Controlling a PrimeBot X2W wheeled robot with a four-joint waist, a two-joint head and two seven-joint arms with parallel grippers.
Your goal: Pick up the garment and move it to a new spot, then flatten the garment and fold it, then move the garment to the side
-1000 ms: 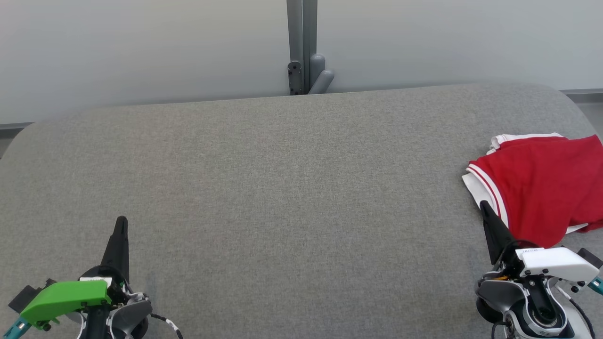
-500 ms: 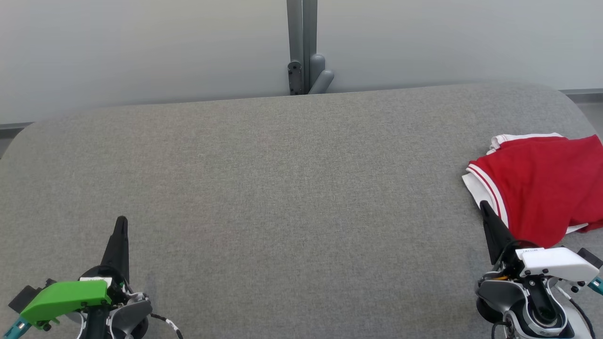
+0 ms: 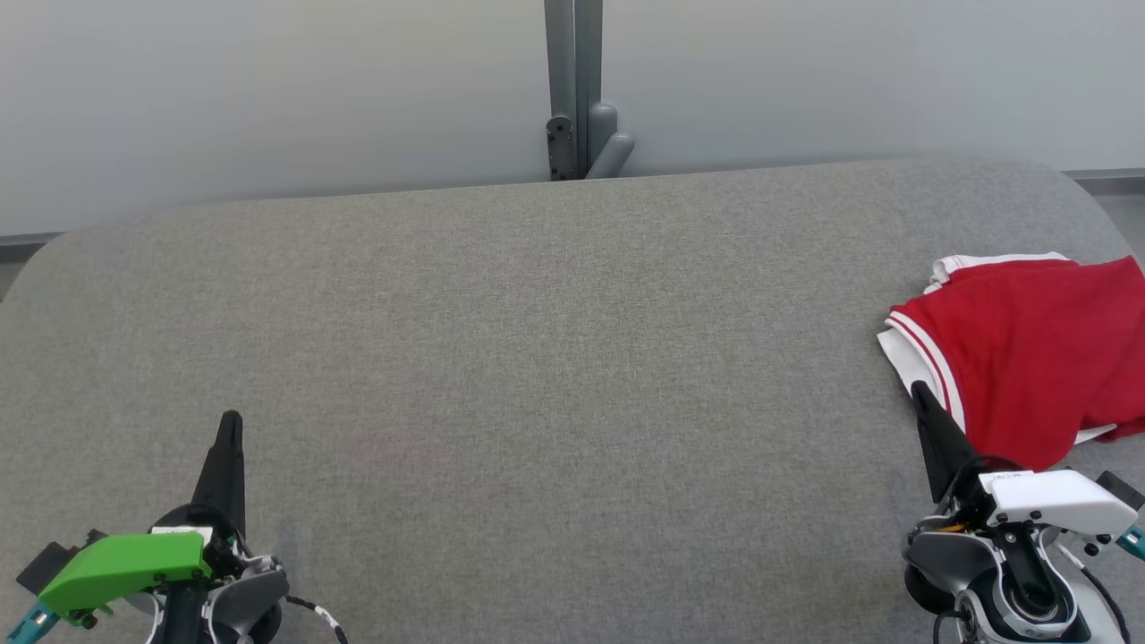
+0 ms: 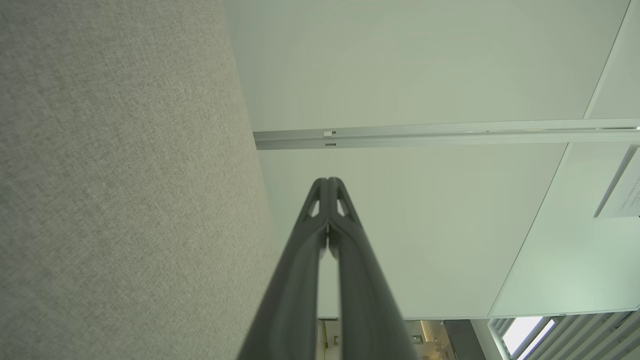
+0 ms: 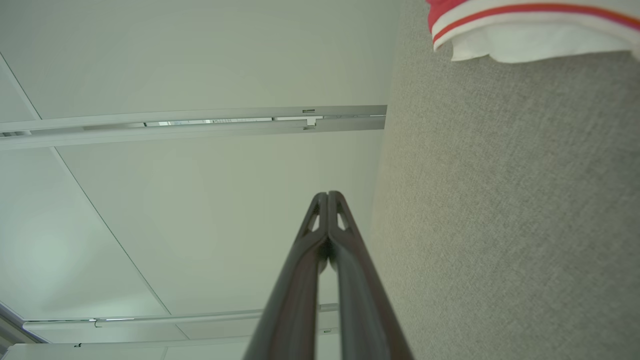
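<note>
The red garment [image 3: 1029,358] with white trim lay in a compact heap at 3 o'clock, at the right end of the table [image 3: 537,358]. My right claw [image 3: 917,390] rested at 4 o'clock, near its edge, and my left claw [image 3: 231,419] at 8 o'clock. Both were closed, with nothing between the fingers. I judged the garment was either waiting to be picked up or already folded and put aside; its layers did not settle which. The table was grey fabric with rounded corners. Behind it stood a pale wall [image 3: 268,89], and a grey post [image 3: 572,80] at 12 o'clock.
</note>
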